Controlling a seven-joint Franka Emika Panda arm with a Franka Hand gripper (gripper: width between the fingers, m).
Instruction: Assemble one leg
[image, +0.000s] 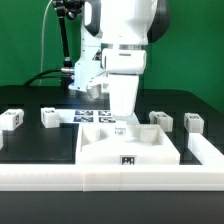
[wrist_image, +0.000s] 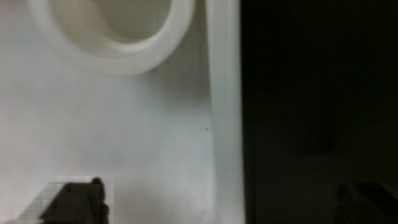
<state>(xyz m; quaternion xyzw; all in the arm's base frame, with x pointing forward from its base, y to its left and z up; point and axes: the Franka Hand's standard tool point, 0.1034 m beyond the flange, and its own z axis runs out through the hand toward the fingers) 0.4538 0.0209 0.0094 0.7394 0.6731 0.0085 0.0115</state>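
Observation:
My gripper (image: 120, 126) hangs low over the far edge of the large white tabletop panel (image: 130, 148). In the wrist view the gripper (wrist_image: 219, 206) is open, with the panel's edge between its two dark fingertips (wrist_image: 75, 204). They straddle the panel's edge (wrist_image: 178, 130), with a round socket (wrist_image: 125, 25) ahead and the black table beside it. Four white legs stand on the table: two at the exterior view's left (image: 12, 119) (image: 50, 117) and two at its right (image: 160, 119) (image: 193, 122). None is held.
The marker board (image: 92, 116) lies behind the panel, partly hidden by the arm. A low white wall (image: 110, 179) runs along the front of the table and up the exterior view's right side (image: 205, 150).

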